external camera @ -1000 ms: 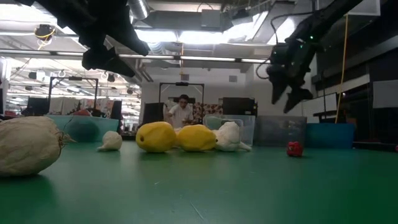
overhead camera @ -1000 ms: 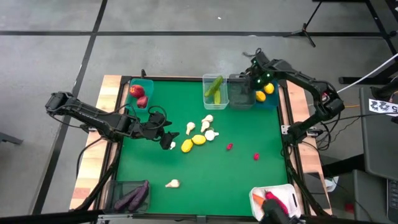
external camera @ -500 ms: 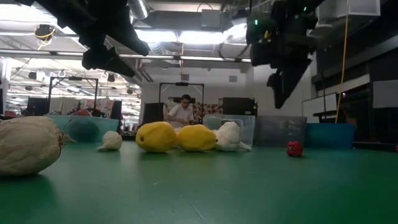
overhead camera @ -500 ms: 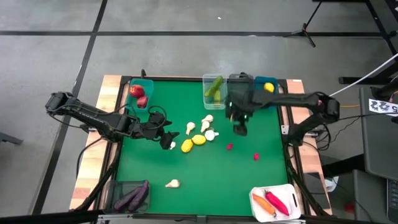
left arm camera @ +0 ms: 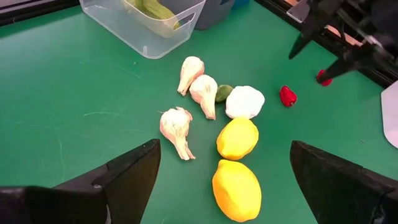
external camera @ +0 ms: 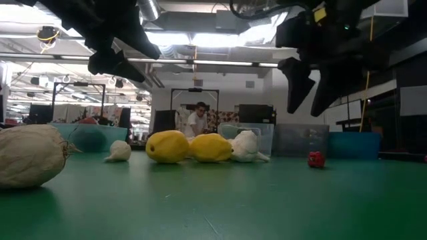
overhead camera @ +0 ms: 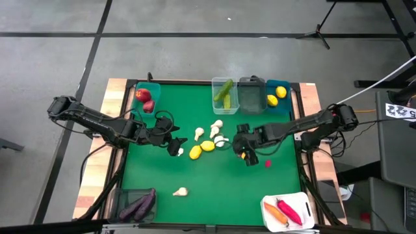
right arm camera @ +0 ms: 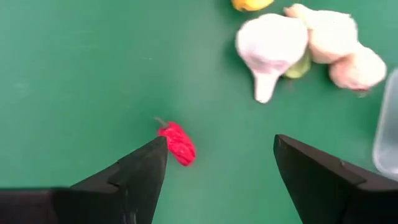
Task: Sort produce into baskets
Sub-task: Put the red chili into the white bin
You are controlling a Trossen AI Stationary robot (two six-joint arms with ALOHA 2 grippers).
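Observation:
Two yellow lemons (overhead camera: 201,149) and several white garlic bulbs (overhead camera: 217,132) lie in the middle of the green table. My left gripper (overhead camera: 175,147) hangs open above the mat just left of them; the lemons (left arm camera: 236,162) show ahead between its fingers. My right gripper (overhead camera: 246,156) hangs open, pointing steeply down, right of the garlic. A small red pepper (right arm camera: 178,143) lies on the mat below it, ahead of its fingers (right arm camera: 140,168). A second small red pepper (overhead camera: 267,164) lies farther right. In the low view my right gripper (external camera: 308,93) hangs clear of the table.
Along the far edge stand a teal basket (overhead camera: 153,88) with red apples, a clear basket (overhead camera: 215,99) with cucumbers, a dark grey basket (overhead camera: 250,97) and a teal basket (overhead camera: 286,104) with lemons. At the near edge stand a dark basket (overhead camera: 133,195) with eggplants and a white basket (overhead camera: 268,203). One garlic (overhead camera: 181,191) lies alone.
My right gripper has swung from above the far right teal basket toward the near edge and the table's middle, rolling about its own line as it went. It now hangs open over the small red pepper. The produce has stayed where it was.

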